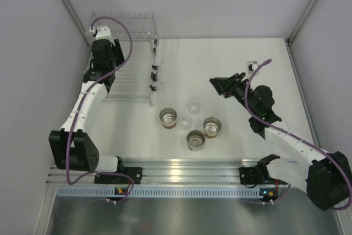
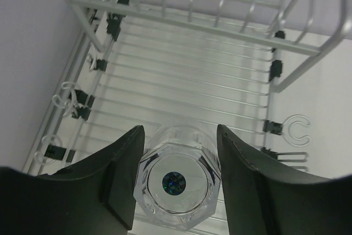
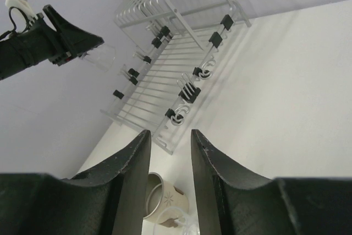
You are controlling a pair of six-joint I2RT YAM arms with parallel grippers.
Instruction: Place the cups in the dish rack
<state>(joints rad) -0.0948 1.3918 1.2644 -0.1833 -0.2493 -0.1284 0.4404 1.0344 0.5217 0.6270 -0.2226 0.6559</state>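
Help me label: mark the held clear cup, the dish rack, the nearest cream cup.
Held clear cup [image 2: 177, 184]: left wrist view, its base.
Dish rack [image 1: 136, 64]: top view, bare tines.
Nearest cream cup [image 1: 196, 140]: top view, shiny inside.

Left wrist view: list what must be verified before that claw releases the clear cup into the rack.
1. The left claw is shut on the clear plastic cup, one finger on each side: ok.
2. The cup hangs over the large clear tined dish rack, not over the table: ok.
3. The visible rack floor is free of other cups: ok. The spot hidden under the cup: cannot tell.
4. The cup touches the rack floor: cannot tell.
5. The right claw is open, empty and well away from the rack: ok.
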